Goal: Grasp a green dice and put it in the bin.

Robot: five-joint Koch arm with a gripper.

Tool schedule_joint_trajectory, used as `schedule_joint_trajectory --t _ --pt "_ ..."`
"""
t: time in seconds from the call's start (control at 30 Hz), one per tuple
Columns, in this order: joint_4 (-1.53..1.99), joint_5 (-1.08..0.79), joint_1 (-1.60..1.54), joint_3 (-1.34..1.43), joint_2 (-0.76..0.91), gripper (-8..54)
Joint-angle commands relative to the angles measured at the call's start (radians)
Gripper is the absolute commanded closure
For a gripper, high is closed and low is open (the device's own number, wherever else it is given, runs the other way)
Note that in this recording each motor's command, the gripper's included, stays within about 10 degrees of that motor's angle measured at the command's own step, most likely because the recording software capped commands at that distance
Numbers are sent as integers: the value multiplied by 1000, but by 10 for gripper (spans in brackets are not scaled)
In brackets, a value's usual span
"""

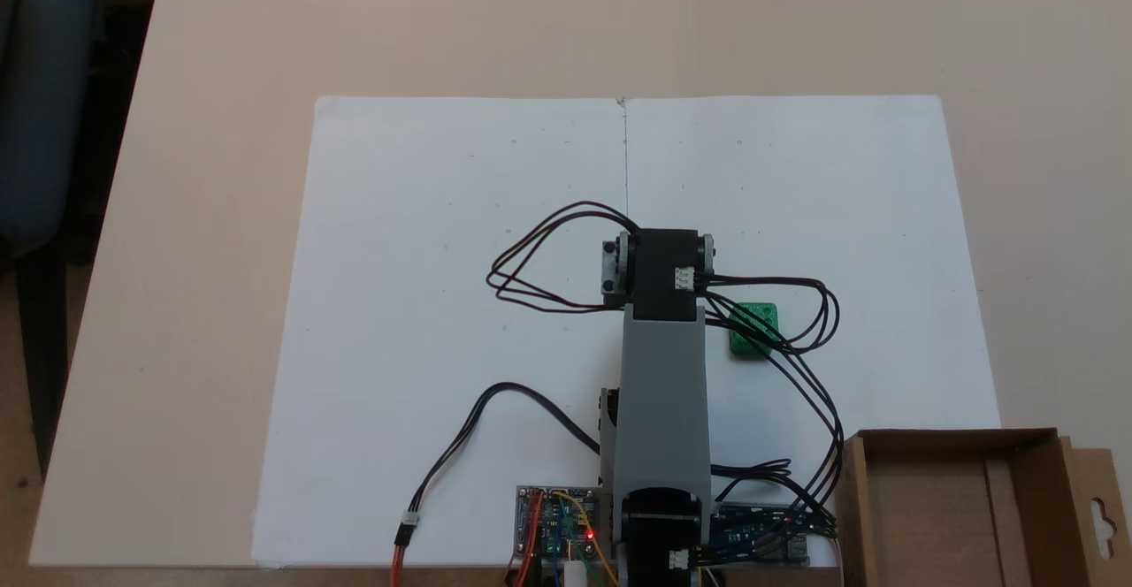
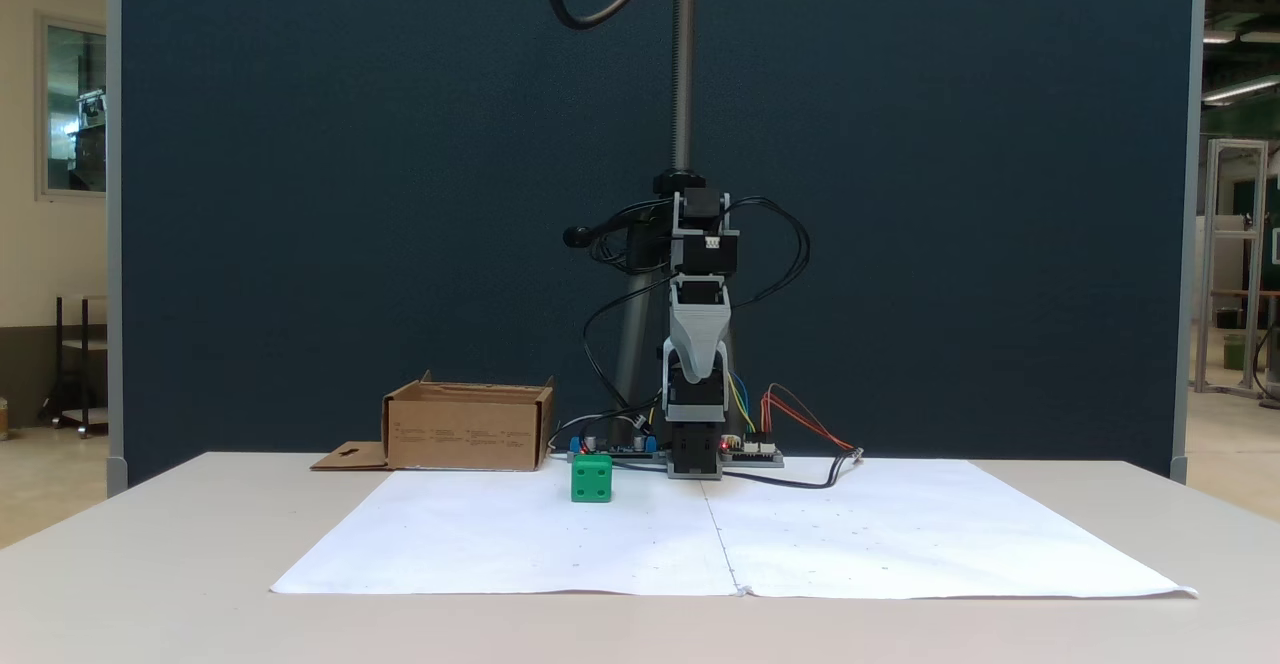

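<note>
A pale beige counter (image 2: pixel 150 564) carries a white paper sheet (image 2: pixel 880 544), backed by a dark blue partition (image 2: pixel 330 194). The bin (image 2: pixel 467 428) stands upright at left, its printed text too small to read. The green dice (image 2: pixel 591 479) sits square on the paper, just beside the folded arm (image 2: pixel 697 344). I cannot tell how the gripper's jaws stand.
</note>
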Motion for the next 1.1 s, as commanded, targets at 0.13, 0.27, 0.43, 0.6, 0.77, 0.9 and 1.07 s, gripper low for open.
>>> schedule_joint_trajectory --t 0.13,0.27,0.43,0.6,0.77,0.9,1.07 --pt "149 -75 12 -51 98 12" --pt "107 -130 106 -110 49 12" --pt "-6 -224 275 -160 -100 12" --pt "-49 -259 337 -252 -232 10" --pt "-72 -311 408 -345 -344 12" --pt "-107 -368 445 -348 -364 14" --pt "-118 -466 534 -350 -390 11"
